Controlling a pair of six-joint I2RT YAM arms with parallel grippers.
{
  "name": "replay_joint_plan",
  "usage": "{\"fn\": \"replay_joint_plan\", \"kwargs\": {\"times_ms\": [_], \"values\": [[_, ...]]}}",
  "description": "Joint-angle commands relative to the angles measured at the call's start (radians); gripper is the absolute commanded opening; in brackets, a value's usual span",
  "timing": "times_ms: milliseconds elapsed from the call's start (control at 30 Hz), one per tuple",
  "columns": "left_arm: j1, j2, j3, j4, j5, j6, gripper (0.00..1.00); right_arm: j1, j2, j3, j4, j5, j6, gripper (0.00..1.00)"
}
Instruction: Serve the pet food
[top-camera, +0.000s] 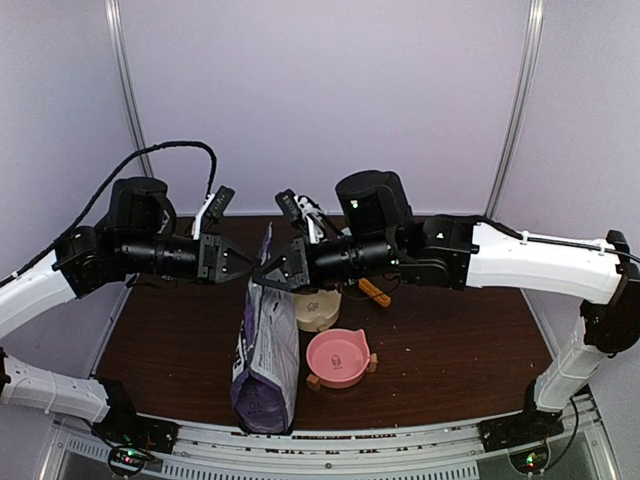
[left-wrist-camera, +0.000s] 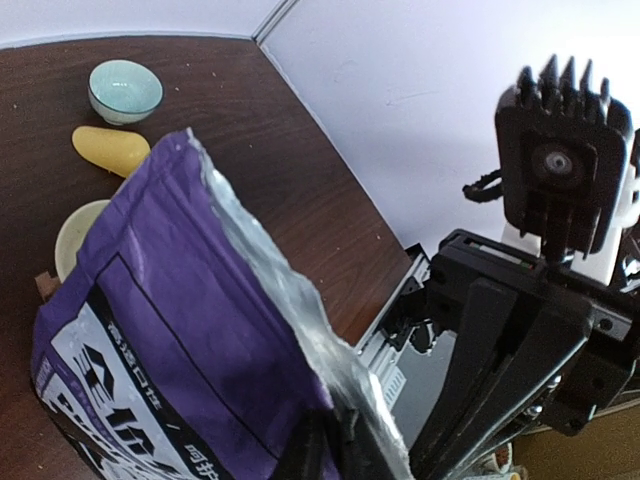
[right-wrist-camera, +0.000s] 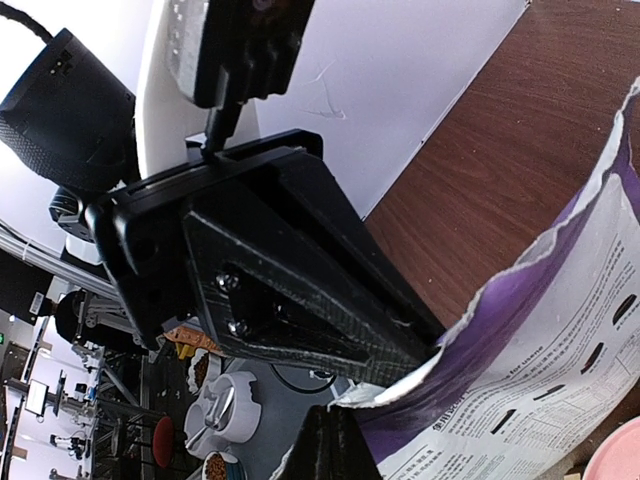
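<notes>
Pet food was visible in a small white dish low in the right wrist view; none could be seen inside the purple-and-white bag (top-camera: 266, 350), whose opening faced away from all three cameras. The bag stood upright on the dark wooden table (top-camera: 450, 340), left of centre, with its torn silver-lined top raised between the two arms.

From the left, the left hand (top-camera: 245, 268) reached in level with the top of the bag. Its fingers (right-wrist-camera: 330, 330) narrowed to a point at the rim, and they looked closed on the foil edge. The right hand (top-camera: 283, 276) came in from the opposite side at the same height. Its jaws were pressed together, and the ragged rim appeared to be pinched between them. The two hands sat very close to each other across the mouth of the bag.

A pink bowl (top-camera: 338, 358) rested just right of the bag's base, toward the near edge. A cream bowl (top-camera: 318, 308) sat behind the pink one, close beside the bag. Farther back, the left wrist view showed a yellow scoop (left-wrist-camera: 110, 150) lying on the table. A pale green bowl (left-wrist-camera: 125, 90) stood just beyond the scoop.
</notes>
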Motion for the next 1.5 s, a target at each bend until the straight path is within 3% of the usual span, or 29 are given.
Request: {"fn": "replay_joint_plan", "kwargs": {"times_ms": [0,300,700,800,900,967,1200,1467], "values": [[0.001,-0.009,-0.008,0.032,0.003,-0.018,0.0,0.014,-0.027,0.025,-0.104,0.074,-0.043,0.0],[0.0,-0.068,-0.021,0.01,-0.103,-0.033,0.0,0.014,-0.072,0.043,-0.232,0.193,-0.049,0.0],[0.001,-0.071,-0.001,-0.001,-0.098,-0.036,0.0,0.015,-0.071,0.046,-0.21,0.141,-0.036,0.0],[0.001,-0.063,0.017,-0.001,-0.072,-0.036,0.26,0.016,-0.066,0.047,-0.182,0.115,-0.034,0.0],[0.001,-0.057,0.028,-0.008,-0.071,-0.036,0.45,0.018,-0.062,0.049,-0.168,0.104,-0.033,0.0],[0.001,-0.048,0.038,-0.013,-0.073,-0.031,0.52,0.019,-0.061,0.049,-0.165,0.101,-0.037,0.0],[0.001,0.007,0.094,-0.013,-0.036,-0.013,0.62,0.024,-0.057,0.047,-0.172,0.107,-0.047,0.0],[0.001,0.051,0.112,-0.099,0.007,0.009,0.63,0.024,-0.055,0.052,-0.181,0.123,-0.057,0.0]]}}
